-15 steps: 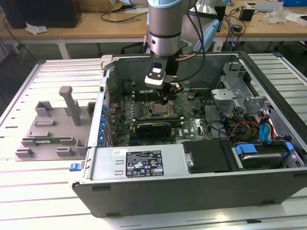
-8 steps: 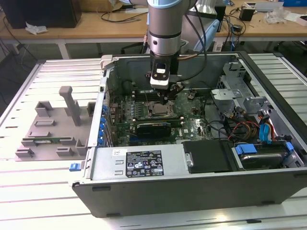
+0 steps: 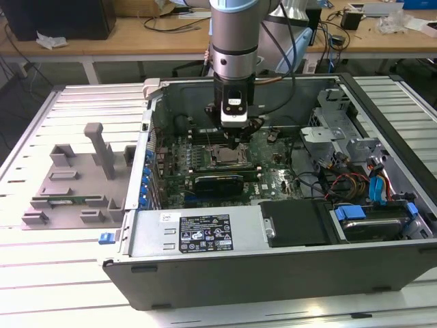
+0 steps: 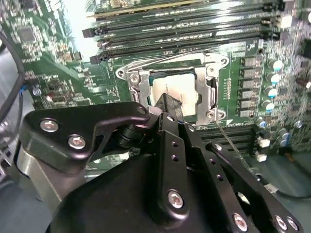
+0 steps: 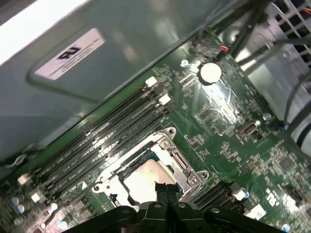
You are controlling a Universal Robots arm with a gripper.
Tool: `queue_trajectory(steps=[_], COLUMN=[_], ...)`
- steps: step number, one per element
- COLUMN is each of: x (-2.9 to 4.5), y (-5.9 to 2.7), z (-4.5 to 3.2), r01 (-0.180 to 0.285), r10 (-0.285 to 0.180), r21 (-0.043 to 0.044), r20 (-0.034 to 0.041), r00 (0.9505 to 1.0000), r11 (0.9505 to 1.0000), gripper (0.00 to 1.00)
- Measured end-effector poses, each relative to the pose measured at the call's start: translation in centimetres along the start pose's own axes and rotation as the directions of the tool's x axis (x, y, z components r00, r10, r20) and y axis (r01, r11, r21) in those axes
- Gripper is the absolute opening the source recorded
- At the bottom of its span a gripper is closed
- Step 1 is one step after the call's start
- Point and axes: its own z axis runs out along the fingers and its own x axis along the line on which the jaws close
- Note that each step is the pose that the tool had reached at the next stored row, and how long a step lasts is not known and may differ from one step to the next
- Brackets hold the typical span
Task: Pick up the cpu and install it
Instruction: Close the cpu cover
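Observation:
The cpu (image 4: 177, 87) is a small square chip with a silvery top. It lies flat inside the metal-framed socket (image 4: 212, 82) on the green motherboard (image 3: 273, 179), within the open computer case (image 3: 205, 232). In the first wrist view the cpu (image 5: 141, 180) shows pale inside the same frame. My gripper (image 3: 236, 142) hangs straight down over the socket from the arm. Its two black fingertips (image 5: 161, 188) are pressed together just above the chip's near edge, and the gripper (image 4: 168, 103) hides part of the chip. Nothing shows between the fingertips.
Rows of memory slots (image 4: 184, 29) run beside the socket. Case walls surround the board, with cables and a drive cage (image 3: 341, 137) on the exterior view's right. A grey plastic tray (image 3: 75, 184) sits outside the case on the exterior view's left.

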Motion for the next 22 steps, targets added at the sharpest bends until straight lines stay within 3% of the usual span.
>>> queue_trajectory(steps=[3, 4, 6, 7, 10, 11, 12, 15, 16, 17, 19, 20, 22], x=[0.0, 0.0, 0.0, 0.0, 0.0, 0.0, 0.0, 0.0, 0.0, 0.0, 0.0, 0.0, 0.0], y=[0.0, 0.0, 0.0, 0.0, 0.0, 0.0, 0.0, 0.0, 0.0, 0.0, 0.0, 0.0, -0.01], z=[0.03, 0.04, 0.05, 0.06, 0.07, 0.08, 0.09, 0.1, 0.11, 0.11, 0.12, 0.14, 0.16], r01=[0.075, 0.121, 0.165, 0.196, 0.289, 0.304, 0.339, 0.405, 0.431, 0.462, 0.498, 0.528, 0.548], r10=[-0.075, -0.121, -0.165, -0.196, -0.289, -0.304, -0.339, -0.405, -0.431, -0.462, -0.498, -0.528, -0.548], r21=[-0.002, -0.0033, -0.0045, -0.0056, -0.0084, -0.0089, -0.0102, -0.0123, -0.0132, -0.0142, -0.0152, -0.0162, -0.017], r20=[0.0001, 0.0002, 0.0003, 0.0003, 0.0008, 0.0009, 0.0011, 0.0017, 0.002, 0.0024, 0.0029, 0.0033, 0.0037], r00=[0.9972, 0.9927, 0.9863, 0.9806, 0.9574, 0.9525, 0.9408, 0.9142, 0.9026, 0.887, 0.8674, 0.8492, 0.8364], r11=[0.9972, 0.9927, 0.9863, 0.9806, 0.9573, 0.9525, 0.9407, 0.9141, 0.9025, 0.8869, 0.8673, 0.8491, 0.8362], gripper=[0.11, 0.11, 0.11, 0.11, 0.11, 0.11, 0.11, 0.11, 0.11, 0.11, 0.11, 0.11, 0.11])
